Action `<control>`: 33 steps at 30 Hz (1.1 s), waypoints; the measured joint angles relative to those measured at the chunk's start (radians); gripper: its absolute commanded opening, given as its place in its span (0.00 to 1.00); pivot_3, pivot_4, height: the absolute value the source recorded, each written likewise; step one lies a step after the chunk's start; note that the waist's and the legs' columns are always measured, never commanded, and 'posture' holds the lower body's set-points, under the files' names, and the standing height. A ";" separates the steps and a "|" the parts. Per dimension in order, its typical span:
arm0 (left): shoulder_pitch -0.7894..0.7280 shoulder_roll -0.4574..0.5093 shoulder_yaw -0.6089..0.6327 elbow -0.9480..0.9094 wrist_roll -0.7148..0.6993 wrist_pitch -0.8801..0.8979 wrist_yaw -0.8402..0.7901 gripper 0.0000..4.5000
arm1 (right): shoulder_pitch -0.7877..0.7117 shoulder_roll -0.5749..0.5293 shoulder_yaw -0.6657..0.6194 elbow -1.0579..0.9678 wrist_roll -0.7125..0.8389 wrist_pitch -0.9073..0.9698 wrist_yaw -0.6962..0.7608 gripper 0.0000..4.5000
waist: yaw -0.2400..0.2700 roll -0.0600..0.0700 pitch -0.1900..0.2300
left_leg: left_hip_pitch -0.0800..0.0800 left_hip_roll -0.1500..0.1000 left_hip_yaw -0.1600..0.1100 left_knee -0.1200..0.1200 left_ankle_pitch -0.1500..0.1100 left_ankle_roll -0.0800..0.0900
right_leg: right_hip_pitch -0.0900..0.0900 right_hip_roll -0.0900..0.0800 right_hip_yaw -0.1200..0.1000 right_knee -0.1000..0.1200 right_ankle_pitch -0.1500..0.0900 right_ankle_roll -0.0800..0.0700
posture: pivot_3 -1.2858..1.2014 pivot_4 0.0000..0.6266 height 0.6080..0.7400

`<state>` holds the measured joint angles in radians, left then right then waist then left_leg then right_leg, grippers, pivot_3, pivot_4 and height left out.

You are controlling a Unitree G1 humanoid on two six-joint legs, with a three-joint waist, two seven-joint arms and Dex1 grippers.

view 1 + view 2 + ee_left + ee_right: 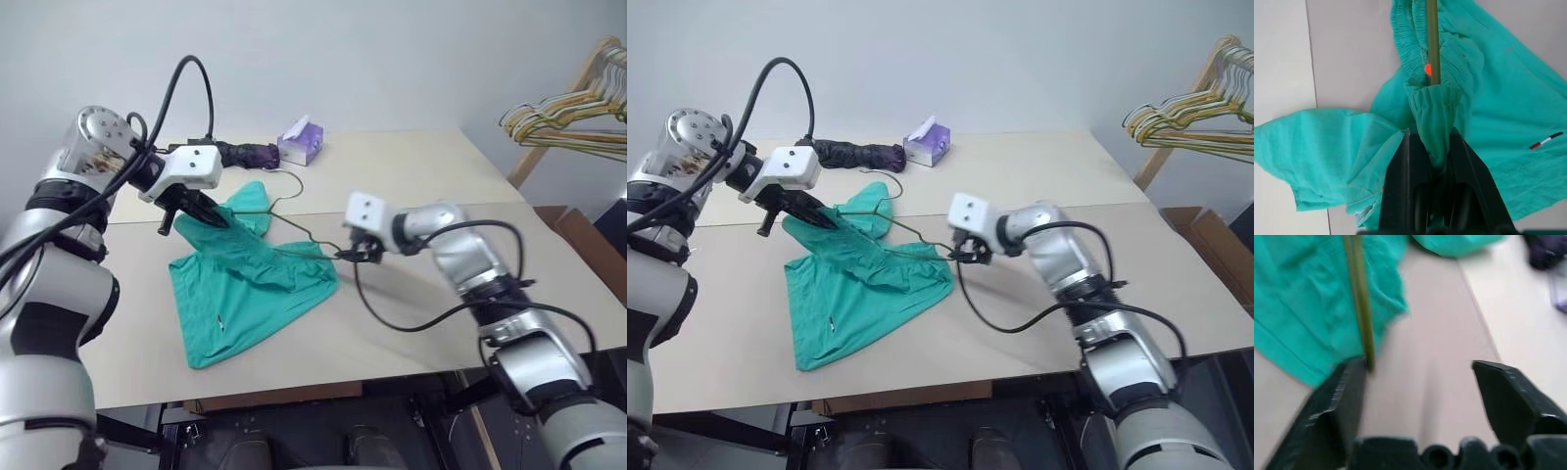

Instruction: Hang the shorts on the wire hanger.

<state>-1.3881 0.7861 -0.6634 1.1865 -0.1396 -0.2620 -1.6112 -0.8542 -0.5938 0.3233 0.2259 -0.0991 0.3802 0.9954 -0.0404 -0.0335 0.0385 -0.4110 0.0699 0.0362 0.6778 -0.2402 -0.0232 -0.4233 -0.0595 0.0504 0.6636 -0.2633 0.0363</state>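
— Shorts [250, 289] first: where do they lie?

— Spread on the pale surface [421, 176], teal-green, with one part of the gathered waistband lifted off it. The left tool [217, 217] has its two black fingers together on that bunched waistband, as the left wrist view shows plainly, with cloth squeezed between them.

— And the wire hanger [294, 227]?

— Thin olive-brown wire, running through the raised waistband and out over the shorts toward the right tool [350, 255]. Its small hook is up above the surface near the dark folded umbrella [245, 153].

— Is the right tool gripping the wire?

— No. In the right wrist view its fingers [1337, 406] stand wide apart, and the wire's end sits just beside the inner face of one of them; whether it touches I cannot tell.

— Anything else about?

— A purple tissue box [301, 141] beside the umbrella at the far edge, and a bunch of coloured hangers [573, 113] on a wooden rack off to the right, well apart from the shorts.
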 measured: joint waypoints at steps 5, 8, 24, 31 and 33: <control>-0.046 -0.022 0.112 0.030 0.086 -0.002 0.003 0.00 | 0.108 -0.092 -0.176 -0.185 0.155 0.140 0.066 0.99 | -0.002 0.000 0.000 | 0.002 0.000 -0.001 0.000 -0.001 0.001 | 0.002 0.000 0.000 0.000 0.000 0.000 | 0.52 0.00 1.00; -0.053 -0.033 0.161 0.040 0.132 -0.002 0.008 0.00 | 0.178 -0.082 -0.192 -0.232 0.223 0.225 0.083 0.99 | -0.010 0.000 0.000 | 0.005 0.000 0.000 0.000 -0.001 0.001 | 0.003 0.000 0.001 0.002 0.000 0.000 | 0.52 0.00 1.00; -0.067 -0.035 0.335 0.054 0.228 0.003 0.002 0.00 | 0.067 0.394 -0.185 0.298 0.290 0.131 -0.167 0.82 | -0.020 0.000 0.000 | 0.003 0.000 -0.001 0.000 -0.001 0.001 | 0.002 0.000 0.001 0.002 0.000 0.000 | 0.54 0.00 1.00; -0.064 -0.032 0.362 0.054 0.253 0.002 0.001 0.00 | 0.056 0.387 -0.246 0.374 0.315 0.109 -0.175 0.29 | -0.016 0.000 0.000 | 0.003 0.000 -0.001 0.000 -0.001 0.001 | 0.002 0.000 0.001 0.003 0.000 0.000 | 0.54 0.00 1.00; -0.062 -0.031 0.367 0.054 0.256 0.002 0.001 0.00 | 0.056 0.385 -0.246 0.374 0.313 0.099 -0.168 0.13 | -0.018 0.000 0.000 | 0.004 0.000 -0.001 0.000 -0.001 0.001 | 0.002 0.000 0.001 0.003 0.000 0.000 | 0.54 0.00 1.00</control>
<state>-1.4499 0.7549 -0.2960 1.2408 0.1166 -0.2603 -1.6105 -0.7978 -0.2087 0.0774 0.5997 0.2142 0.4789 0.8275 -0.0588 -0.0339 0.0384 -0.4075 0.0696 0.0352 0.6773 -0.2408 -0.0223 -0.4213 -0.0593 0.0511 0.6666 -0.2634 0.0367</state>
